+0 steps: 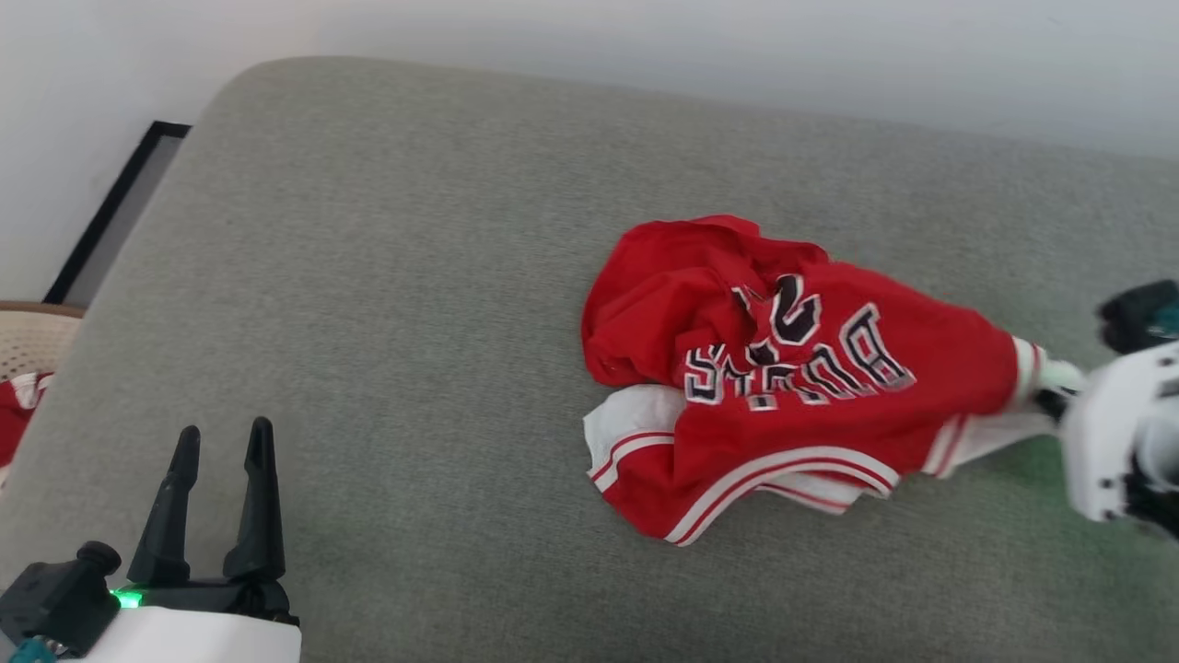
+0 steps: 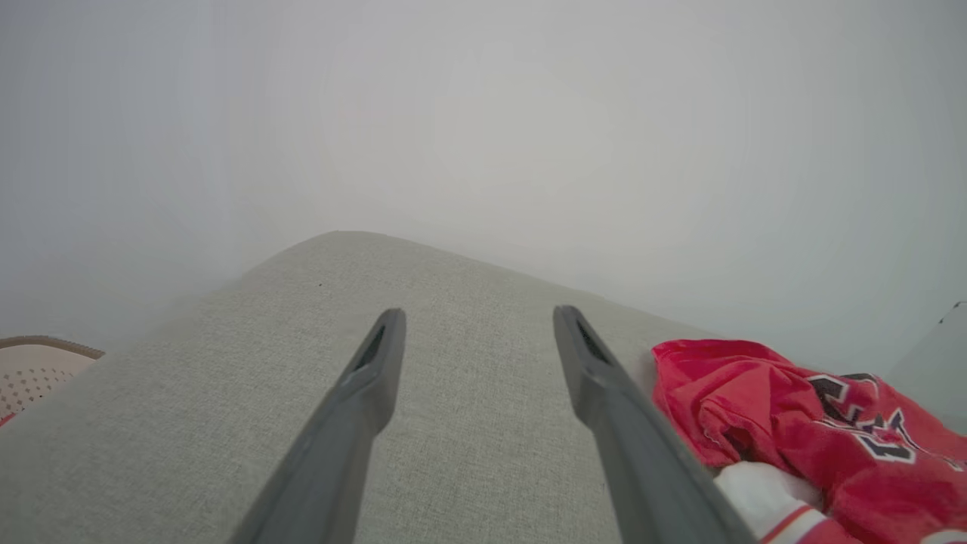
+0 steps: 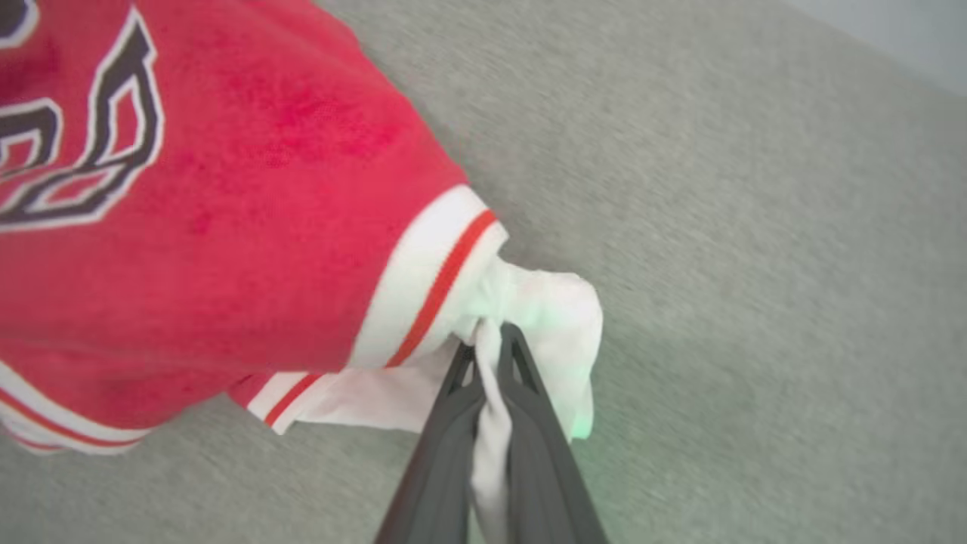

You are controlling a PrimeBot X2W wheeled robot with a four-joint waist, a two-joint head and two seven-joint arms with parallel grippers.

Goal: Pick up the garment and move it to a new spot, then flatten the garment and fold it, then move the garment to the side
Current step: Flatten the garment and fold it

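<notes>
The garment (image 1: 792, 387) lies crumpled on the right part of the grey cushion (image 1: 368, 276). The right gripper (image 3: 488, 338) pinches its white end. The left gripper (image 1: 225, 428) is spread, near left.

The garment (image 1: 801, 368) was soft, matt red cloth with a slightly napped face. Its white sleeve cloth looked thinner and smoother, and the black lettering lay flat like print. Beneath it the grey cushion (image 1: 414, 276) was coarse woven fabric, matt and faintly flecked. The left gripper (image 1: 225, 429), at seven o'clock in the head view, had fingers of matt dark plastic, as did the right gripper (image 3: 491, 344). At three o'clock the white casing (image 1: 1105, 442) looked like smooth, slightly glossy plastic. The basket (image 1: 32, 341) at nine o'clock was pale perforated plastic. The wall (image 1: 645, 55) was smooth and matt.
</notes>
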